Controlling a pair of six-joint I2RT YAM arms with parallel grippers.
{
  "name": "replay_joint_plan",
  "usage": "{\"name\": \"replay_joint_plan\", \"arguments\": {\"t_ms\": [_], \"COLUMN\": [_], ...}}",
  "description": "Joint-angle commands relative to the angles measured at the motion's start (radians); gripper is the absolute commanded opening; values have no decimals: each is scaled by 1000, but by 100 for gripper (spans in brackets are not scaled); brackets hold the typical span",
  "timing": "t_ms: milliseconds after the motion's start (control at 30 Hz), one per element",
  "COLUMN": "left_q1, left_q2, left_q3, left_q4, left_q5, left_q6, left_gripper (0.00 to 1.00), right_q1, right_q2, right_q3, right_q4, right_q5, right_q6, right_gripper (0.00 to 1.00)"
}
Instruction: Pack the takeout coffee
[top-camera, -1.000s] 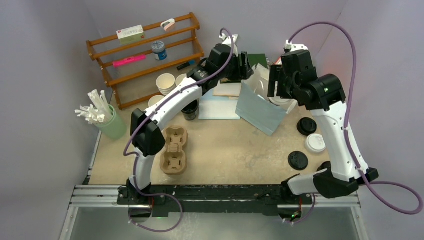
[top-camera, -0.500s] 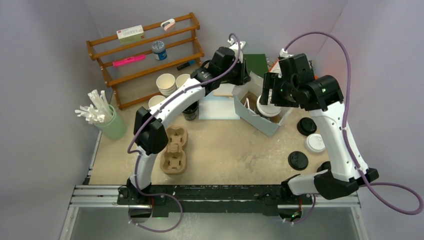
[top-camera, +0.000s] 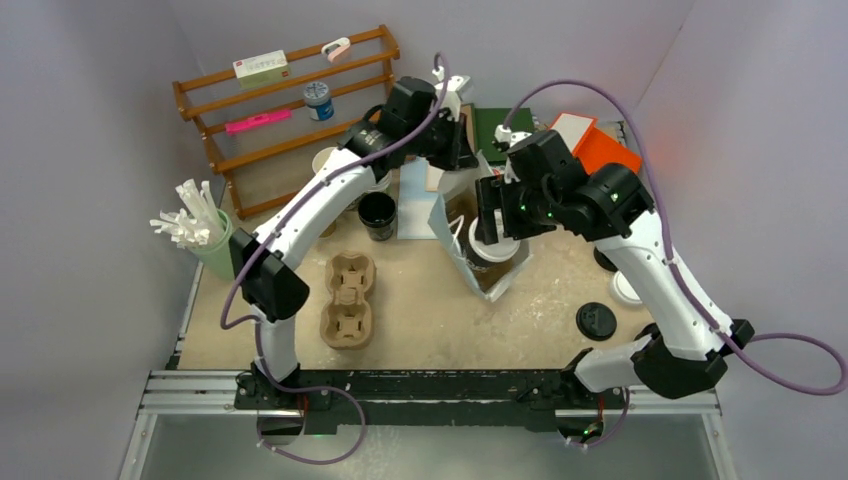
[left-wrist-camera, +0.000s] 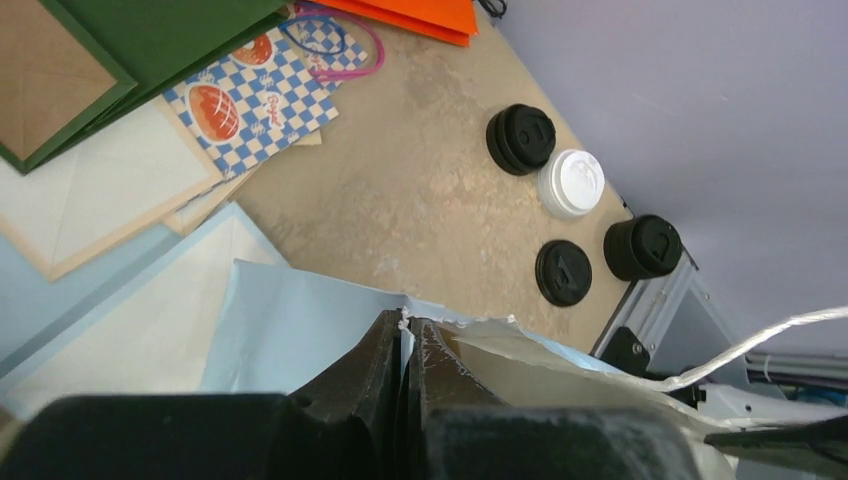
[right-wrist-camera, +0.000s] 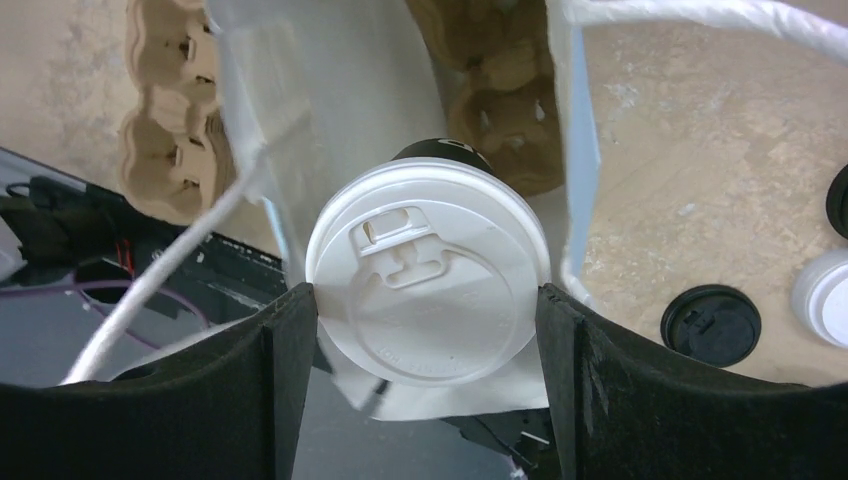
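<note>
Left gripper (left-wrist-camera: 405, 338): its fingers, apart a second ago, are now pressed together on the top edge of the paper bag (left-wrist-camera: 300, 330), pinching one wall.
Right gripper (right-wrist-camera: 428, 312): its fingers are clamped on either side of the coffee cup (right-wrist-camera: 430, 262), just under the white lid, the same hold as a second ago.
Paper bag: a second ago it leaned slack between the two arms, farther right. It now stands more upright, nearer the table's middle, with its mouth pulled open.
Coffee cup: it is upright in the bag's mouth, with a bag wall on each side in the right wrist view. How deep it sits cannot be told.
Meaning for the task: with the rim now held, the bag should keep its shape while the cup goes down. The packing looks well along, but the cup is not yet let go.
Next move, as a judgement: lower the cup into the cup carrier inside the bag, then open the right fingers.
Risk: the thin wall could tear or slip from the pinch.
Nearby: another cup carrier (top-camera: 347, 300) sits left of the bag, and the loose lids (left-wrist-camera: 570, 183) lie to the right.
</note>
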Motion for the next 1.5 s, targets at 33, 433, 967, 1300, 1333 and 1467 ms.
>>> {"name": "replay_joint_plan", "arguments": {"t_ms": [33, 433, 967, 1300, 1333, 1467], "left_q1": [30, -11, -14, -25, -27, -27], "left_q2": [-112, -285, -341, -238, -230, -199], "left_q3": [0, -227, -470, -395, -396, -371], "left_q4": [-124, -25, 331, 330, 326, 291], "left_q5": [125, 183, 351, 425, 438, 451], "left_q6": [83, 167, -11, -36, -38, -19], "left_gripper": [0, 0, 0, 0, 0, 0], "right_q1": [83, 290, 518, 536, 535, 535], "right_q2": [-5, -126, -188, -207, -207, -202], "right_q3": [-17, -230, -476, -542, -547, -567], "right_q4": [0, 198, 294, 254, 270, 297], "right_q5": [69, 282, 329, 455, 458, 419], "right_q6": [-14, -66, 88, 126, 126, 95], "right_gripper": [28, 28, 29, 29, 29, 29]}}
